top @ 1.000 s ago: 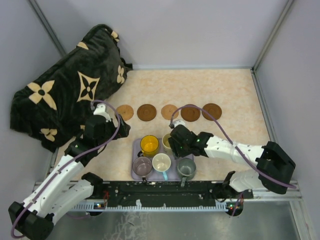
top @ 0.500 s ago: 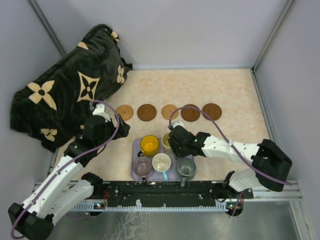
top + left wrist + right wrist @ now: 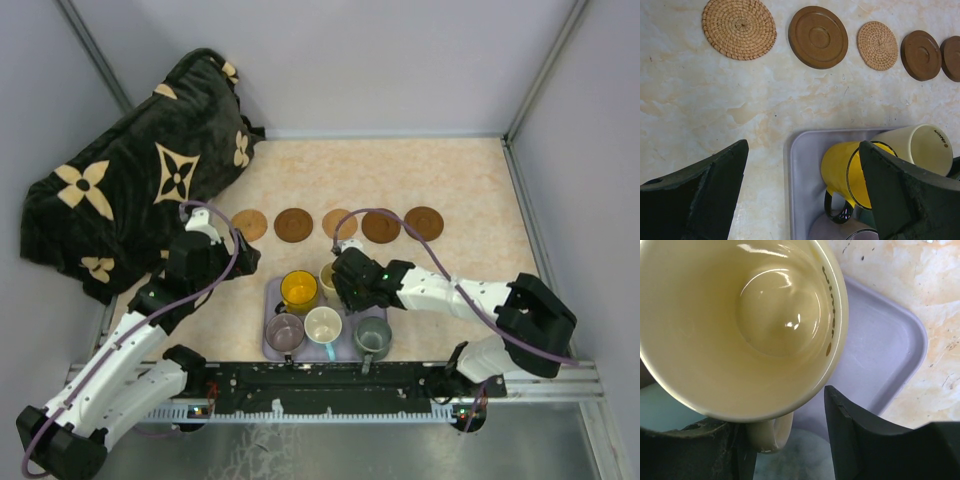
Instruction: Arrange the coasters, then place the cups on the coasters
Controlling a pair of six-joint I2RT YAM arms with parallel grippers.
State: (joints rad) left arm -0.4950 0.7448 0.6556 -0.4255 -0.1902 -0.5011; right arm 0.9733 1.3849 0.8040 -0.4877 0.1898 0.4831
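the right end effector (image 3: 790, 427) is down in the lavender tray (image 3: 880, 355), its fingers (image 3: 865, 440) part-way in on either side of the handle (image 3: 771, 435) of the cream mug (image 3: 740, 315). one finger looks to touch the handle and the other shows a wide gap, so the grip is not made yet. the mug's base is hidden, so i cannot tell whether it is lifted.

the left end effector (image 3: 804, 146) hangs spread wide, holding nothing, above the tray's left edge beside the yellow mug (image 3: 847, 172). the mauve mug (image 3: 284, 330), the white mug (image 3: 323, 325) and the grey-green mug (image 3: 372, 335) sit in the tray's near row.

beyond the tray, five coasters (image 3: 818, 36) lie in a spaced row across the desk (image 3: 715, 100), none touching, all bare. i judge the arranging done and the cup half only starting: no mug is on a coaster, so five are left, the cream one likely first.
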